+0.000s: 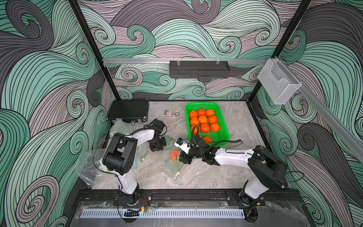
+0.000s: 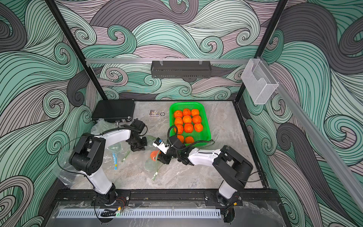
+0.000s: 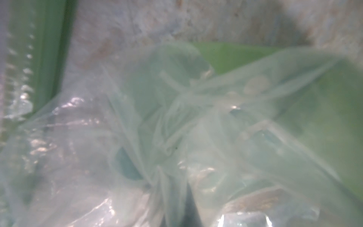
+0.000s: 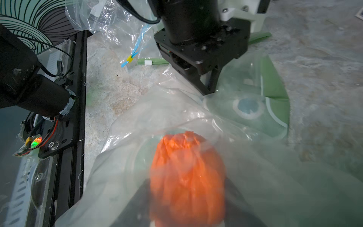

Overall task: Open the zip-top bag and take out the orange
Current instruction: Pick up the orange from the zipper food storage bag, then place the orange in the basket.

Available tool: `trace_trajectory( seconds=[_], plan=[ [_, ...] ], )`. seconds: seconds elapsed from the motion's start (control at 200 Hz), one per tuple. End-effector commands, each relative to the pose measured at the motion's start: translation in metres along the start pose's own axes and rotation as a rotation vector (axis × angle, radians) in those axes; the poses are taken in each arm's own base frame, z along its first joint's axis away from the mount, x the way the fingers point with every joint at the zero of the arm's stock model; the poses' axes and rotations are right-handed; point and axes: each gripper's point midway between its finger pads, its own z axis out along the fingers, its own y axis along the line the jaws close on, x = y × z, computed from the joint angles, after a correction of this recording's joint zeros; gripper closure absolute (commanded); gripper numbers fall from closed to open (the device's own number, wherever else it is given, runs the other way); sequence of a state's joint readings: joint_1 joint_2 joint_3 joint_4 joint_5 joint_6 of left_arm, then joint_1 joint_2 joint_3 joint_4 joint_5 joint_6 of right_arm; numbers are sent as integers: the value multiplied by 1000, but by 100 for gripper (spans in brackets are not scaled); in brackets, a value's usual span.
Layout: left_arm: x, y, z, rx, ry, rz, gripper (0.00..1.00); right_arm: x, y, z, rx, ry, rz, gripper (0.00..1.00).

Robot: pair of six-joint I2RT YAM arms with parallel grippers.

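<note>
the zip-top bag [image 4: 176, 110] is pinched by the shut left fingers [image 4: 204, 86]; the orange [image 4: 186, 176], clasped inside it by the right fingers [image 4: 239, 208], is best drawn out slowly.

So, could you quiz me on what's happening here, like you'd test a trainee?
1. True or false: the orange in the right gripper sits in the green basket.
2. The left gripper pinches: A) the zip-top bag B) the green basket C) nothing.
3. What fills the green basket?
Key: 1 false; 2 A; 3 other oranges.
</note>
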State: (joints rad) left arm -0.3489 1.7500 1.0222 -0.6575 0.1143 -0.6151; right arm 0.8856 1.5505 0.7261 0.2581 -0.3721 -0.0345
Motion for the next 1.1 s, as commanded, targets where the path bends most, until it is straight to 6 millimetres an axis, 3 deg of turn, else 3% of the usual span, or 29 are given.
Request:
trace_trajectory(
  seconds=[0.0,0.28,0.41,0.53,0.555,0.765,0.926,1.096],
  plan=[
    [15,29,23,-112,47,-27,100,8,-6,-25,52,46,72,56],
    [12,30,18,-104,34,-42,100,-8,-39,-106,241,6,265,54],
    [12,30,16,-101,30,-41,100,-16,-76,-150,400,-28,365,55],
    [12,29,16,-97,31,-41,100,-8,-116,-180,557,-47,459,56],
    [12,29,16,-96,31,-41,100,2,-122,-185,589,-19,489,56],
    [11,28,16,-94,30,-41,100,39,-172,-204,862,157,564,54],
    [10,26,16,-89,32,-41,100,61,-195,-197,938,244,620,52],
    [10,26,16,-89,32,-41,100,71,-210,-189,970,292,646,50]
  ],
)
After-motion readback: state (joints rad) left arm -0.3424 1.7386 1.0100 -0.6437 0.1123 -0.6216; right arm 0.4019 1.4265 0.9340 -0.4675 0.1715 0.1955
